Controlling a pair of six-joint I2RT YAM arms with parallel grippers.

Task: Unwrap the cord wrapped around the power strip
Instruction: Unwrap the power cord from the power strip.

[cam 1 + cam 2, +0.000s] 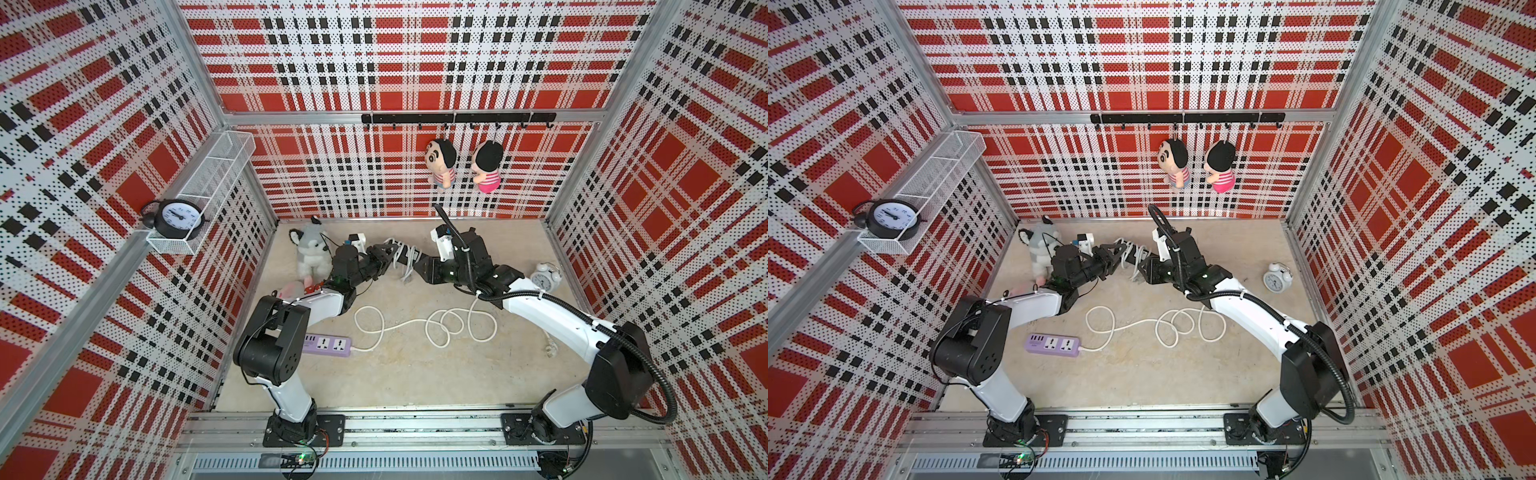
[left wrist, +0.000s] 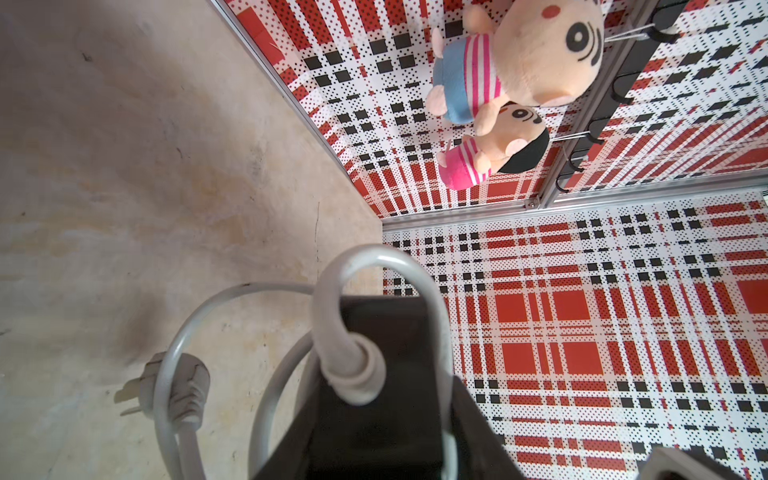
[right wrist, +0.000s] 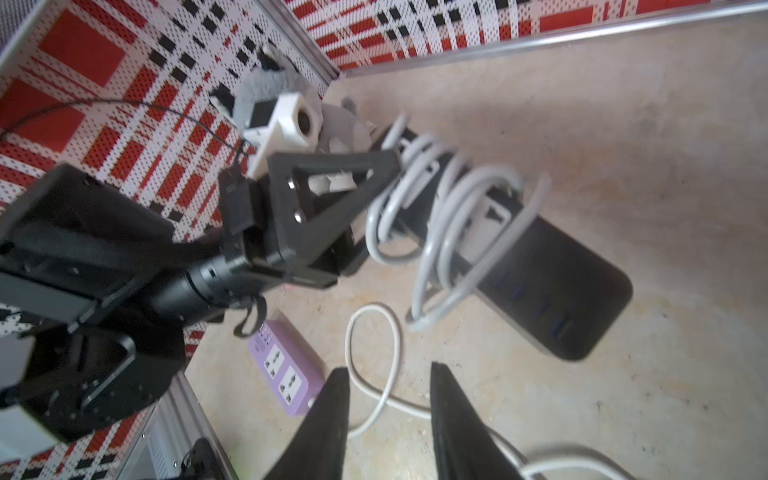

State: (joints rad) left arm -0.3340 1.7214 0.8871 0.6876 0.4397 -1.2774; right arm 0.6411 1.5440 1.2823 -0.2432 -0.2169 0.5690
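A black power strip [image 3: 552, 282] hangs tilted above the floor near the back wall, with a grey-white cord [image 3: 449, 208] coiled in several loose loops around its middle. My left gripper [image 3: 361, 187] is shut on one end of the strip. In the left wrist view the strip [image 2: 382, 324] sits between my jaws, the cord [image 2: 374, 266] arches over its end, and the plug [image 2: 174, 386] dangles beside it. My right gripper [image 3: 387, 368] is open and empty, close to the strip's free end. In both top views the grippers [image 1: 384, 253] [image 1: 419, 266] face each other across the strip [image 1: 1136, 259].
A purple power strip [image 1: 328, 345] lies on the floor by my left arm, its white cord [image 1: 415, 324] looping loosely across the middle. A husky plush [image 1: 309, 249] sits at the back left, and a white alarm clock [image 1: 544, 276] stands at the right. Two dolls [image 1: 440, 162] hang on the back wall.
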